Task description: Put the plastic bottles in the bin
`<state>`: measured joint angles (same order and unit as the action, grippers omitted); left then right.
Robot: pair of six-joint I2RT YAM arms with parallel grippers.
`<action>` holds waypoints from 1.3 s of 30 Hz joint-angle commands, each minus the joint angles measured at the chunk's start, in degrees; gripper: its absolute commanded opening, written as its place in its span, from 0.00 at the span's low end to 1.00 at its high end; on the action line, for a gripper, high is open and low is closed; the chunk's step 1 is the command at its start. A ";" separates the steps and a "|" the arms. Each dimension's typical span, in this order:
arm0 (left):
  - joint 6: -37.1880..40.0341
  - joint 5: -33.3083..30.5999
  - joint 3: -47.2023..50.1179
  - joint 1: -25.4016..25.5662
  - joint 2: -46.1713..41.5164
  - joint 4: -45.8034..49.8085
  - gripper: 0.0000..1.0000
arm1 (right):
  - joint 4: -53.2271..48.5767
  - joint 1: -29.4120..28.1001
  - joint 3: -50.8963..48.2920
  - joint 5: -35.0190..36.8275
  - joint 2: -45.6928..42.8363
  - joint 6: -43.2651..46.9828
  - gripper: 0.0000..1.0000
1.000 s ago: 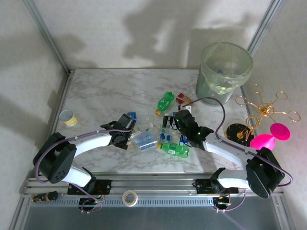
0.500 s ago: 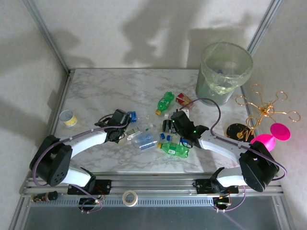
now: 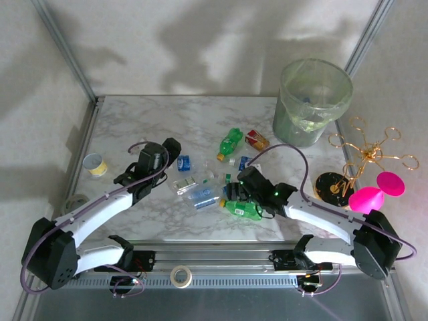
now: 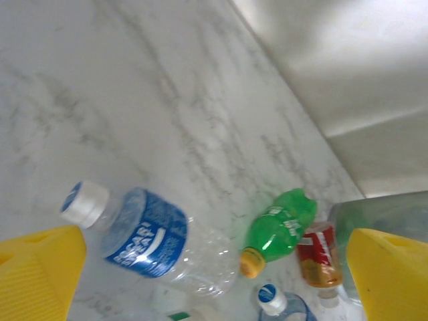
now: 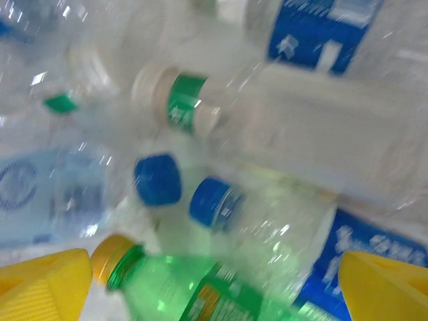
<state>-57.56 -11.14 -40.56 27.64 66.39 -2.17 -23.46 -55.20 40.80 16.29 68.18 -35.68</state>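
Several plastic bottles lie scattered mid-table: a green one (image 3: 231, 142), a red-labelled one (image 3: 255, 139), a blue-labelled one (image 3: 184, 162) and a clear cluster (image 3: 200, 191). The bin (image 3: 311, 100), with its pale green liner, stands at the far right. My left gripper (image 3: 171, 146) is open and empty, left of the pile; its wrist view shows the blue-labelled bottle (image 4: 144, 234), the green bottle (image 4: 281, 226) and the red-labelled one (image 4: 319, 254) ahead of the left gripper (image 4: 214, 271). My right gripper (image 3: 234, 192) is open over the pile's near side. A green bottle (image 5: 200, 294) lies between its fingers (image 5: 43, 284), ungripped.
A yellow-banded cup (image 3: 95, 164) stands at the left edge. A tape roll (image 3: 180, 275) lies on the front rail and a grey ring (image 3: 75, 201) sits at the table's left edge. A gold wire stand (image 3: 368, 154), a pink object (image 3: 374, 190) and a black disc (image 3: 334, 184) crowd the right.
My left gripper has pulled back from the pile, up and to the left. My right gripper has shifted toward the near side, over the green bottle at the front.
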 commanded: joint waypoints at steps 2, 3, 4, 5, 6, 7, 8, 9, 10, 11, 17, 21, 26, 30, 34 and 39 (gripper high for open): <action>6.17 2.41 0.06 -0.22 0.45 -5.96 1.00 | -8.52 -4.76 3.37 0.03 3.88 -2.76 0.94; 6.47 3.24 -0.14 -0.22 0.96 -6.61 1.00 | -9.60 -5.88 3.87 0.47 5.30 -2.91 0.94; 6.58 3.97 -0.19 -0.22 1.50 -7.04 1.00 | -10.64 -6.83 4.38 1.21 6.65 -3.05 0.94; 6.74 4.80 -0.37 -0.22 1.99 -7.35 1.00 | -11.79 -7.91 4.93 2.40 8.19 -3.10 0.94; 6.89 5.63 -0.41 -0.22 2.45 -7.65 1.00 | -12.82 -8.73 5.51 3.84 9.88 -3.08 0.95; 6.93 6.18 -0.51 -0.22 2.68 -7.83 1.00 | -13.63 -9.32 6.01 5.04 11.25 -2.99 0.96; 6.85 6.83 -0.42 -0.22 3.07 -8.01 1.00 | -14.86 -9.75 6.82 6.46 13.01 -2.91 0.96; 6.69 7.44 -0.31 -0.22 3.13 -8.16 1.00 | -15.68 -10.13 7.53 7.69 14.77 -2.67 0.97; 6.55 7.85 -0.07 -0.22 3.05 -8.43 1.00 | -16.35 -10.38 8.01 8.58 16.13 -2.36 0.97; 6.42 8.14 0.40 -0.22 2.89 -8.75 1.00 | -16.87 -10.65 8.52 9.20 17.63 -2.04 0.97; 5.97 6.71 2.90 -0.30 0.27 -8.66 1.00 | -17.49 -12.67 9.26 9.07 22.90 -0.71 0.97; 5.70 6.04 3.73 -0.44 -0.76 -8.55 1.00 | -14.96 -12.93 8.35 7.43 23.49 0.44 0.89; 5.70 5.56 3.88 -0.52 -1.59 -8.37 1.00 | -12.72 -13.07 7.90 6.21 23.06 2.03 0.67; 5.92 4.92 4.66 -0.70 -2.60 -8.37 1.00 | -11.70 -13.05 7.56 5.94 21.23 2.45 0.53; 5.98 3.80 6.51 -1.34 -3.84 -8.62 1.00 | -8.93 -13.05 6.93 4.86 16.64 3.31 0.47; 4.85 3.61 9.66 -2.52 -5.58 -10.41 1.00 | -6.04 -11.60 8.16 2.89 10.27 6.30 0.43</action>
<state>-52.34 -6.02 -32.42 25.96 62.39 -10.76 -31.97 -67.59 48.10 20.49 81.80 -31.64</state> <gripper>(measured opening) 0.996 0.541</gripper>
